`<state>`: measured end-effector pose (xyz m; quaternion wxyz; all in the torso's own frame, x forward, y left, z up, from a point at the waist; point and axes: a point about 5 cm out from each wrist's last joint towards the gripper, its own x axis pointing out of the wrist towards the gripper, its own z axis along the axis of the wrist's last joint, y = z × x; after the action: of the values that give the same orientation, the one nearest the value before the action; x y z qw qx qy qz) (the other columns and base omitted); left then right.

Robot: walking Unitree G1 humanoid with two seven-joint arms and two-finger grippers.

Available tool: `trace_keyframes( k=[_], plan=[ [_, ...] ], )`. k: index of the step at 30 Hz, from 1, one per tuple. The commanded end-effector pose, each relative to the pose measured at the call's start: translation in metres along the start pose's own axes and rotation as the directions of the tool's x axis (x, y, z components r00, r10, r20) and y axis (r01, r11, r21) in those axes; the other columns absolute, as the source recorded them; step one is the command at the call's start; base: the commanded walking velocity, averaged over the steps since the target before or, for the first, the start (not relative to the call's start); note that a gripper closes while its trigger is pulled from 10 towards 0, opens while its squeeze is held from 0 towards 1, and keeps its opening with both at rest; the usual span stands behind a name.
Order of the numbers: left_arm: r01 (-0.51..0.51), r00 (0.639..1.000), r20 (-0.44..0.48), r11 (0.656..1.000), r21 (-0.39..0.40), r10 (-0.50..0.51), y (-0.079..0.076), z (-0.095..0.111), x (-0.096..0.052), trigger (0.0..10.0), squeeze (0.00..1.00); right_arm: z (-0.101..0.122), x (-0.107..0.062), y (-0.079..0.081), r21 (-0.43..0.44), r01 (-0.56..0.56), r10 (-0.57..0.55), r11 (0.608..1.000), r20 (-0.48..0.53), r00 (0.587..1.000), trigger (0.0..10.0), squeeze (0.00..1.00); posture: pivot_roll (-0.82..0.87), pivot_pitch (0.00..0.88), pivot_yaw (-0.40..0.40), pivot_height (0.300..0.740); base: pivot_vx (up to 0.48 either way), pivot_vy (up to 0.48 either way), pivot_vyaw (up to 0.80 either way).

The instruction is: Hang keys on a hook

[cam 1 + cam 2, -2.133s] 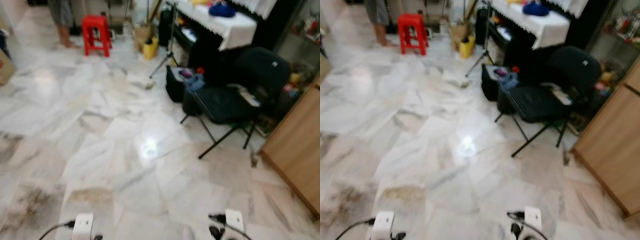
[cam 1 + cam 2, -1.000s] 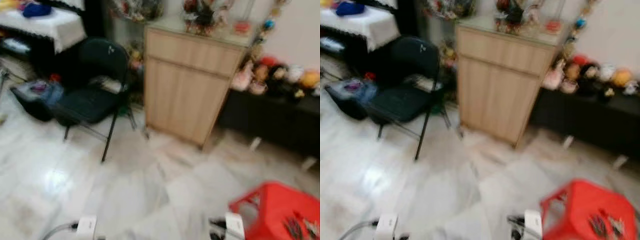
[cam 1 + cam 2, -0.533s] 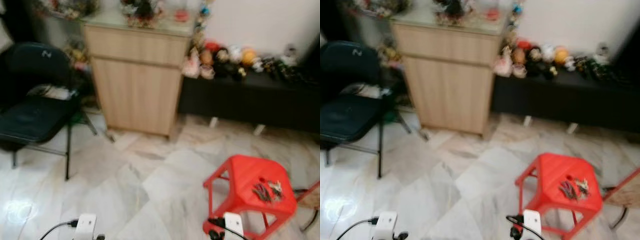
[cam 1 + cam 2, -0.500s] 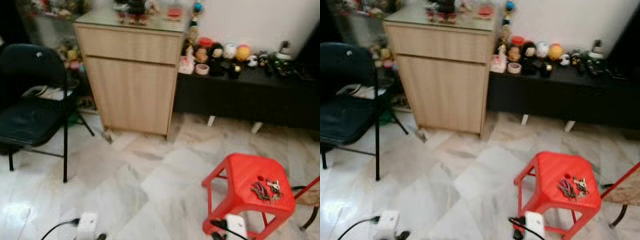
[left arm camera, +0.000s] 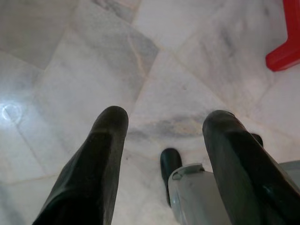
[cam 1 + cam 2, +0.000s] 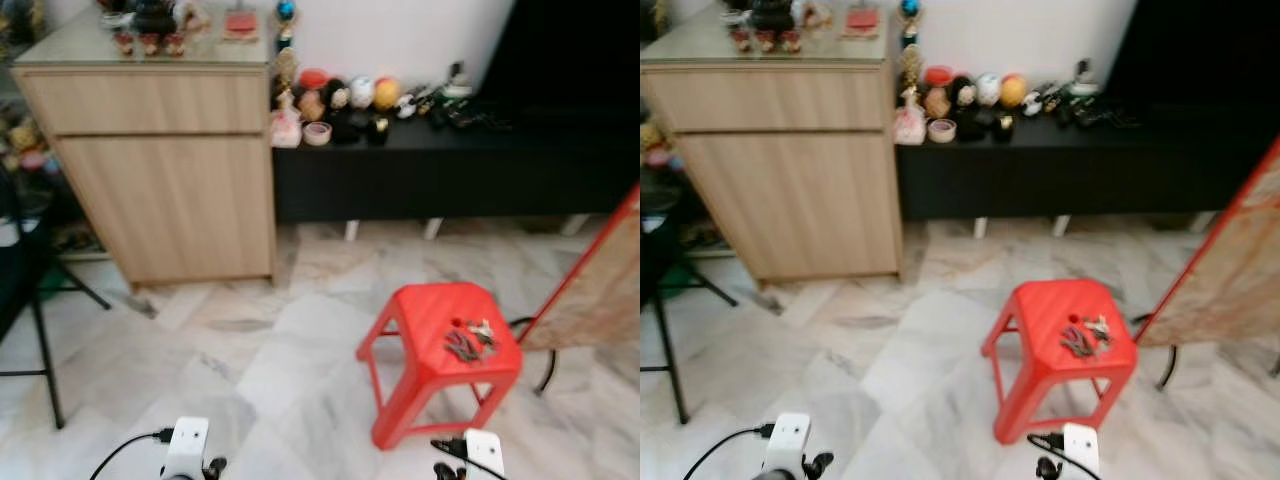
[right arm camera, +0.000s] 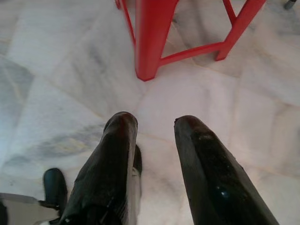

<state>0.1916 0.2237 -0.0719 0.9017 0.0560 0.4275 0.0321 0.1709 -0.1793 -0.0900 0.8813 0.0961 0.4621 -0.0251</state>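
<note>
Keys: bunch of metal keys lies on the square red plastic stool, on the marble floor.
Left gripper: fingers apart, empty, hanging low.
Right gripper: fingers apart, empty, near the stool's leg.

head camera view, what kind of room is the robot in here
Most likely a living room in a home: a marble-tiled floor, a light wooden cabinet beside a low black console lined with small figurines, and a red plastic stool carrying a bunch of keys.
</note>
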Motion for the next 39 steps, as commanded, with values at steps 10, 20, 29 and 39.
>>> trace_keyframes(
  k=[10, 20, 29, 39],
  plan=[
    [0.001, 1.0, -0.015, 1.0, 0.018, 0.0, -0.001, -0.005, -0.001, 10.0, 0.0, 0.004, 0.0, -0.003, 0.008, 0.015, -0.015, 1.0, 0.024, 1.0, 10.0, 0.0, 0.06, 0.0, -0.057, 0.74, 0.0, -0.325, 0.0],
    [0.004, 1.0, -0.014, 1.0, 0.019, -0.004, -0.002, -0.005, -0.001, 10.0, 0.0, 0.006, 0.0, -0.003, 0.011, 0.012, -0.012, 1.0, 0.036, 0.999, 10.0, 0.0, 0.07, 0.0, -0.059, 0.74, 0.0, -0.41, 0.0],
    [-0.011, 0.999, 0.034, 0.999, -0.03, 0.012, -0.001, 0.005, 0.001, 10.0, 0.0, 0.009, 0.0, -0.002, 0.008, 0.001, -0.002, 1.0, 0.063, 0.998, 10.0, 0.0, 0.06, 0.0, -0.059, 0.74, 0.0, -0.27, 0.0],
    [0.029, 0.921, 0.39, 0.999, -0.03, -0.015, -0.006, 0.078, 0.001, 10.0, 0.0, 0.021, -0.002, -0.004, -0.004, 0.022, -0.021, 1.0, 0.209, 0.978, 10.0, 0.0, 0.06, 0.0, -0.063, 0.74, 0.0, 0.0, 0.0]
  ],
)
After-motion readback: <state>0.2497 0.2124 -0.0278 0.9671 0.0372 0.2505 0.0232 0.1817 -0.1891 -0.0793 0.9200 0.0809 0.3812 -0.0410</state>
